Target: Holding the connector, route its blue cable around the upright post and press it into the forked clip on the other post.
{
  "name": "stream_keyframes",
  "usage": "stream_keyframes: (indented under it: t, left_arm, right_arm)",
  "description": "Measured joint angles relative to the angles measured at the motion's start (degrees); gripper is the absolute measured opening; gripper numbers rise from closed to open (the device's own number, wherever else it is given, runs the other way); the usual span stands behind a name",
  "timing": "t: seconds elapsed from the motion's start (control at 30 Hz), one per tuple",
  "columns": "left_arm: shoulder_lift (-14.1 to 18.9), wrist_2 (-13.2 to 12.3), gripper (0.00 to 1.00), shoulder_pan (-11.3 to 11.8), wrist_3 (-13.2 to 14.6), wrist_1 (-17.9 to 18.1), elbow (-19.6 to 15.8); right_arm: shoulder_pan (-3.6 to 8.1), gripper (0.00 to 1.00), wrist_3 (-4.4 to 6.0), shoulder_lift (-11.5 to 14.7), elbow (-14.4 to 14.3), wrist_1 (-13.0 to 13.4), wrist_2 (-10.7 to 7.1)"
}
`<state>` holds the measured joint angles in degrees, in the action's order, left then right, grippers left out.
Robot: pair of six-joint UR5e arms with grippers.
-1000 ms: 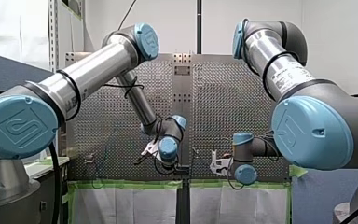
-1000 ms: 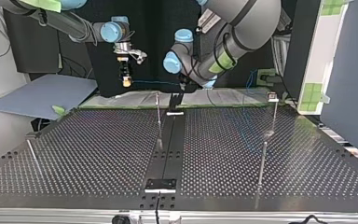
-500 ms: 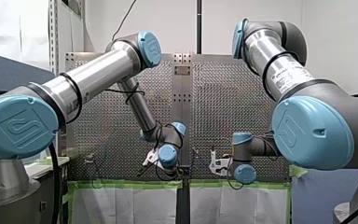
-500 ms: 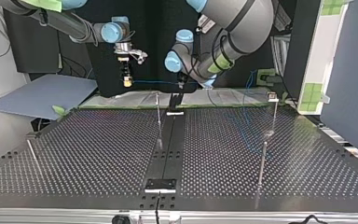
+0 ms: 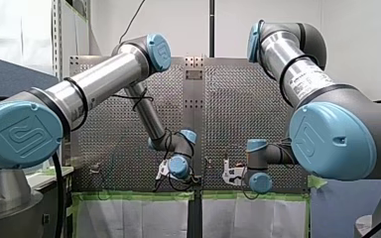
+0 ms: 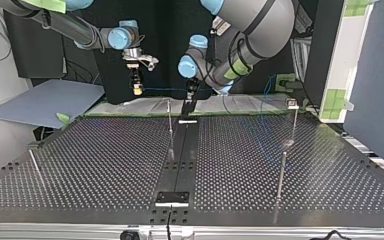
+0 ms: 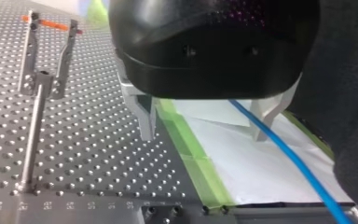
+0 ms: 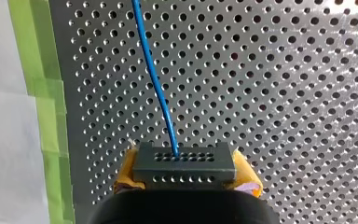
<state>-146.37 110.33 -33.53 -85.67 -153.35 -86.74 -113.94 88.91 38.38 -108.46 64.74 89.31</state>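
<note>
One connector (image 8: 184, 164), one blue cable (image 8: 152, 74)

**Bright room light, glare on metal, soft close-ups**

In the front view the light is strong and even. The white wall (image 5: 357, 39) is bright, and long highlights run along the metal tubes of my left arm (image 5: 104, 82) and my right arm (image 5: 290, 59).

The top view is dimmer. The perforated table (image 6: 105, 160) is dark with a dull sheen and pinpoint glints, set against a black backdrop (image 6: 165, 50).

In the left wrist view the black housing of my left gripper (image 7: 203, 133) looms blurred and shadowed. The hole rims beside it glint, and the blue cable (image 7: 298, 163) looks soft.

In the right wrist view the light is flat. The connector (image 8: 184, 163) is crisp, and glare washes out the holes far ahead of it.
</note>
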Motion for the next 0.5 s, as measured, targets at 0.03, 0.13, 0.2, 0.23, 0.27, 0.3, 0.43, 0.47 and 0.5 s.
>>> stream_keyframes:
  t: [0.03, 0.13, 0.2, 0.23, 0.27, 0.3, 0.43, 0.47, 0.5]
  left_arm:
    - [0.00, 0.00, 1.00, 0.00, -0.44, 0.16, -0.02]
    - [-0.03, 0.07, 1.00, 0.01, -1.94, 0.52, -0.10]
    - [-0.01, 0.15, 1.00, 0.02, -2.96, 0.78, -0.20]
    - [-0.01, 0.15, 1.00, 0.01, -3.40, 1.01, -0.29]
    - [-0.01, 0.14, 1.00, -0.01, -3.83, 1.27, -0.39]
    - [0.00, 0.13, 1.00, -0.04, -4.39, 1.68, -0.60]
    - [0.00, -0.10, 1.00, -0.21, -6.10, 3.23, -1.64]
    - [-0.02, -0.28, 1.00, -0.27, -6.49, 3.61, -1.89]
    - [-0.02, -0.61, 1.00, -0.36, -7.05, 4.18, -2.18]
  right_arm:
    - [0.07, 0.00, 0.03, 0.00, 0.07, -0.05, -0.46]
    - [0.19, 0.00, 0.13, 0.00, 0.16, -0.11, -1.82]
    - [0.27, 0.00, 0.24, 0.00, 0.19, -0.16, -2.68]
    - [0.32, 0.00, 0.34, 0.00, 0.19, -0.20, -3.26]
    - [0.37, 0.00, 0.41, 0.00, 0.18, -0.24, -3.67]
    - [0.42, 0.00, 0.47, 0.00, 0.18, -0.29, -4.08]
    - [0.67, 0.00, 0.94, 0.00, 0.18, -0.44, -5.98]
    - [0.74, 0.00, 1.06, 0.00, 0.18, -0.44, -6.40]
    - [0.82, 0.00, 1.21, 0.00, 0.19, -0.43, -6.84]
